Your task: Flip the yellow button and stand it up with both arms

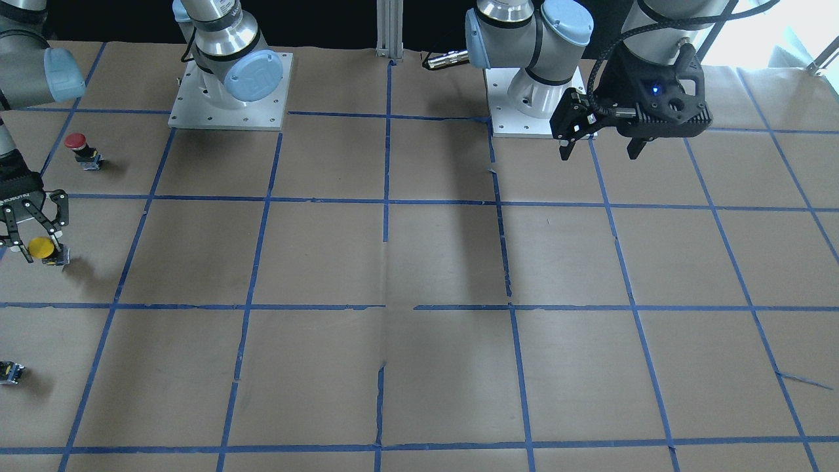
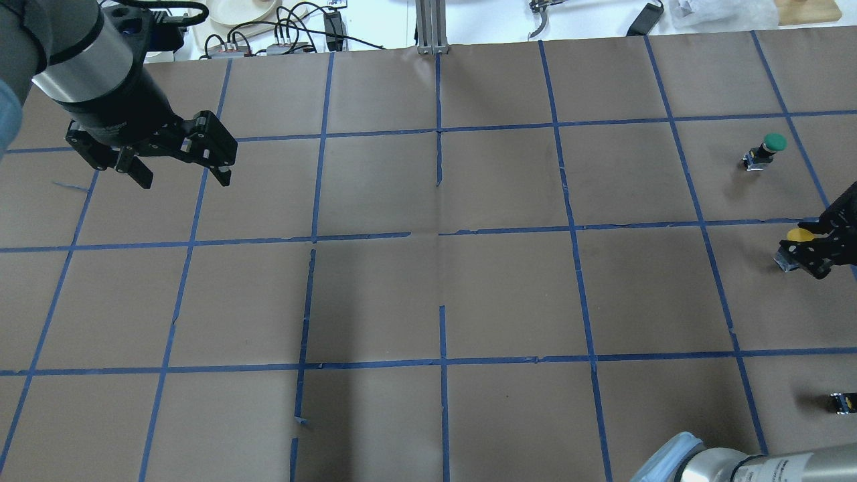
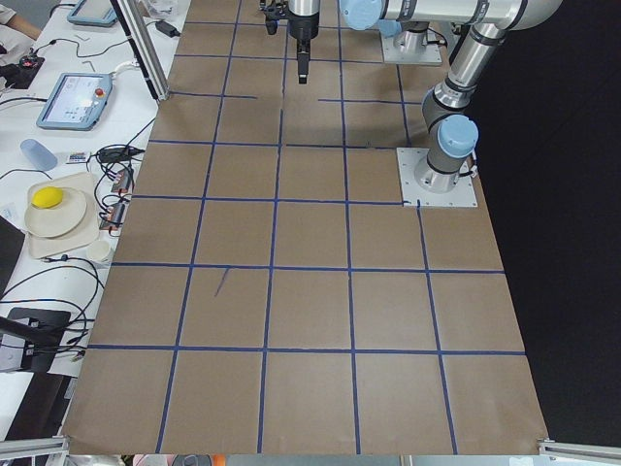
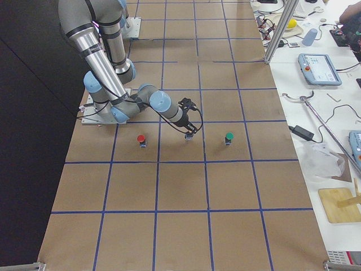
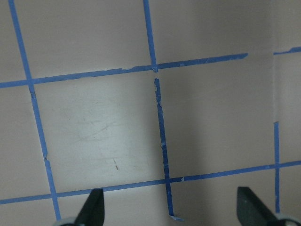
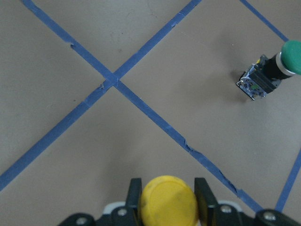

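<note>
The yellow button [image 6: 168,203] sits between my right gripper's fingers [image 6: 203,195], cap up toward the wrist camera. In the front view the button [image 1: 40,247] is at the far left edge, at or just above the paper. In the overhead view it [image 2: 798,235] is at the right edge. My right gripper [image 1: 44,254] is shut on the button's body. My left gripper [image 1: 599,156] hangs open and empty above the table near its base, far from the button. It also shows in the overhead view [image 2: 186,182] at the far left.
A red-capped button [image 1: 75,141] stands closer to the robot than the yellow one. A green-capped button [image 2: 774,142] stands farther out. The small dark block [image 2: 840,402] near the right arm's base in the overhead view is the red-capped button, its cap out of view. Blue tape lines grid the brown paper [image 1: 419,262].
</note>
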You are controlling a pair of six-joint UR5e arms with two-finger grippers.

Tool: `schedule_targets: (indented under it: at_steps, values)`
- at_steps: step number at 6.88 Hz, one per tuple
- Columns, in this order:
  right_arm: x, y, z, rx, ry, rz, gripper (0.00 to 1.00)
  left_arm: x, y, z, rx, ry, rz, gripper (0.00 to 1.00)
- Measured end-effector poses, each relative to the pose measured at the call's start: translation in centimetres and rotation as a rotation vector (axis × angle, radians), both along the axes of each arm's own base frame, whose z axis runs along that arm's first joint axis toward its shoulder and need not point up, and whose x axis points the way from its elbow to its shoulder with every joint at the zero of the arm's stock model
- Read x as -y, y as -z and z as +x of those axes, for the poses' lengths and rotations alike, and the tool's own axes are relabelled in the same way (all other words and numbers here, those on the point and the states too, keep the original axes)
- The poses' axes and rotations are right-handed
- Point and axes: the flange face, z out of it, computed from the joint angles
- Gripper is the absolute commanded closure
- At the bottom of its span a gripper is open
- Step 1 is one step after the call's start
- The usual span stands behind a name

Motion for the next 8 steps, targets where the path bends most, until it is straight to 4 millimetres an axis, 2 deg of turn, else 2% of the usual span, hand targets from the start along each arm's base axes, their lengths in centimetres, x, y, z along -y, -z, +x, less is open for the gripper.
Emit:
schedule_targets:
  at_steps: [3,4,6,8]
  values:
    - [-0.3,-0.1,-0.5,-0.003,0.042,0.02,0.01,0.6,0.5,-0.6,-0.04,0.02,0.009,0.0]
    - [-0.5,-0.7,-0.7,-0.006,0.112,0.042,0.0,0.4,0.3,-0.7,-0.041,0.033,0.009,0.0]
    - [-0.2,-3.5,0.2,0.028,0.306,0.082,0.0,0.2,-0.2,-0.5,-0.016,0.038,-0.001,0.0]
    - [2.2,-8.2,2.0,0.062,0.481,0.192,0.0,0.1,-0.5,-0.3,0.008,0.025,-0.005,0.0]
